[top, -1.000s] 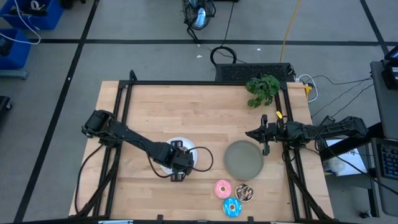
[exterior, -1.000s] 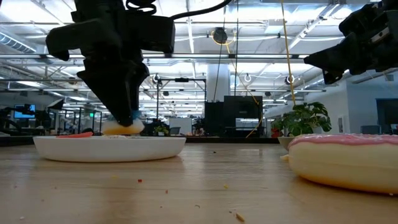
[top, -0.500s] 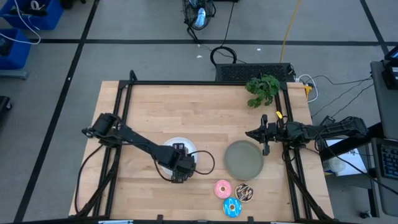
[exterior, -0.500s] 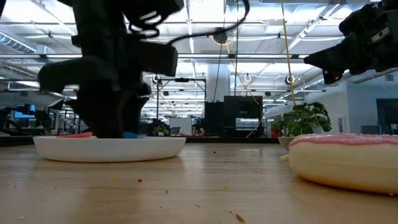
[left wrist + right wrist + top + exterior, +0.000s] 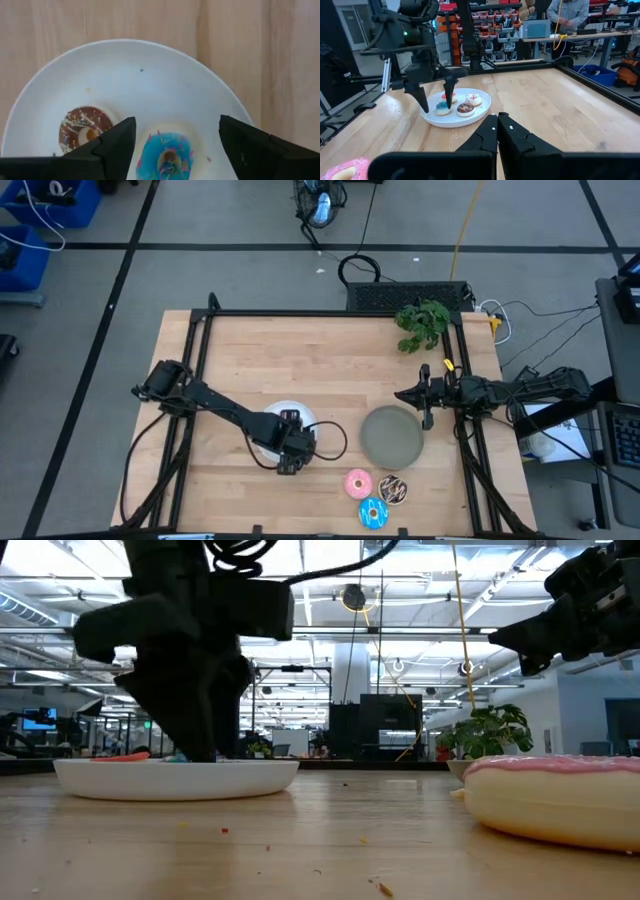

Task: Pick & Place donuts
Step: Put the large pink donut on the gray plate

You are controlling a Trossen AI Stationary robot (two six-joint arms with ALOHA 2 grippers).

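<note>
My left gripper (image 5: 290, 445) (image 5: 177, 145) hangs open over the white plate (image 5: 291, 410) (image 5: 150, 70), pointing down. Its fingers stand on either side of a small blue donut (image 5: 167, 156) that lies flat on the plate. A small sprinkled brown donut (image 5: 85, 127) lies beside it. The right wrist view shows a whitish donut (image 5: 473, 98) and a red one (image 5: 449, 95) on the same plate. Three larger donuts lie near the table's near edge: pink (image 5: 358, 482), chocolate (image 5: 392, 490) and blue (image 5: 373, 513). My right gripper (image 5: 405, 395) (image 5: 497, 118) is shut and waits at the right edge.
A round grey plate (image 5: 392, 436) sits right of the white plate, close under my right gripper. A green plant (image 5: 422, 323) stands at the far right corner. A black frame rims the table. Bare wood lies across the far half. People show behind the table (image 5: 565, 12).
My left gripper has come down onto the white plate and shifted slightly toward the table's near edge. The small blue donut, raised at its fingertips a second ago, now lies on the plate between the fingers. My right arm has kept still.
</note>
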